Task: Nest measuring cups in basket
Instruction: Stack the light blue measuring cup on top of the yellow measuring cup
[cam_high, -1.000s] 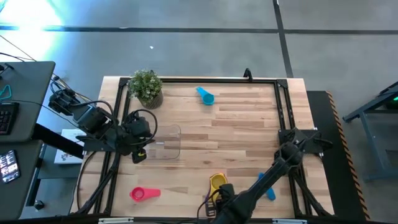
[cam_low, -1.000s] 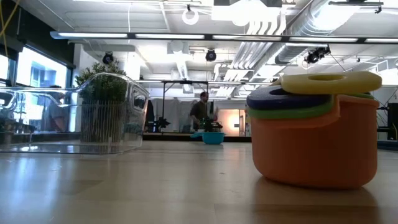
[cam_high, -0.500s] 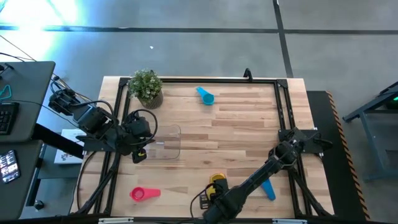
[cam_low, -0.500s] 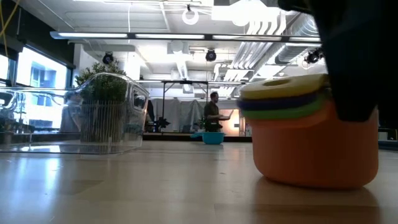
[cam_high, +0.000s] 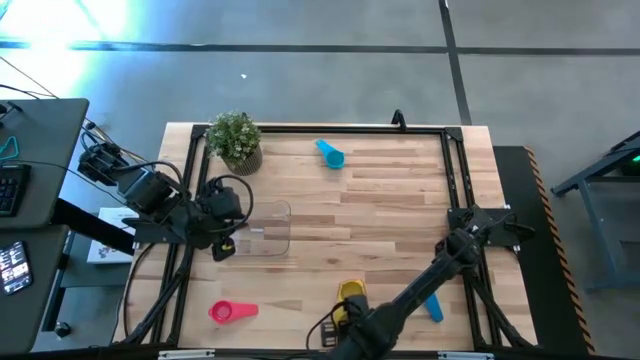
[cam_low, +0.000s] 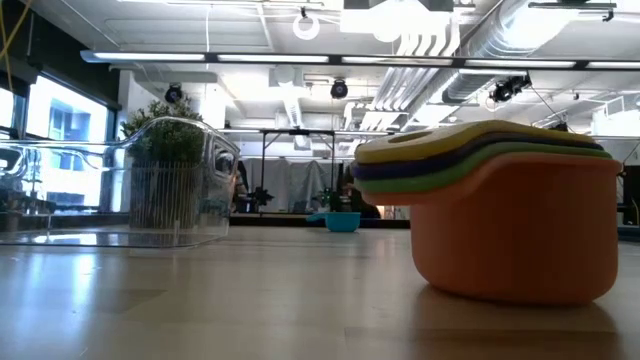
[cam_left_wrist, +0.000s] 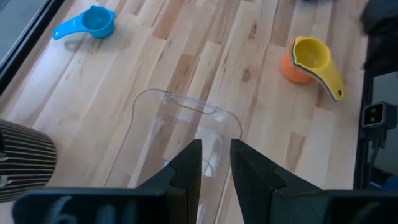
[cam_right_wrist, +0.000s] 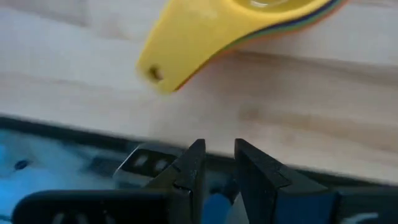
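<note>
The clear basket stands at the table's left, with my left gripper part open high above its left end. A stack of nested measuring cups, orange at the bottom and yellow on top, rests on its base near the front edge. Its handles point toward that edge. My right gripper hovers just past the handles over the table's front edge, its fingers a narrow gap apart with nothing between them. A pink cup, a blue cup and a light blue cup lie singly on the wood. My left gripper has nothing between its two fingers. The fingers come slanting down from the table's left. The basket stands with its bottom on the table.
A small potted plant stands at the far left corner, just behind the basket. A black frame rail runs around the tabletop. Bare wood lies between the basket and the stack.
My right gripper has drawn back from the stack toward the table's near edge and risen a little. The stack of cups has turned about on the table, so its handles have swung round; it stays upright on its base.
</note>
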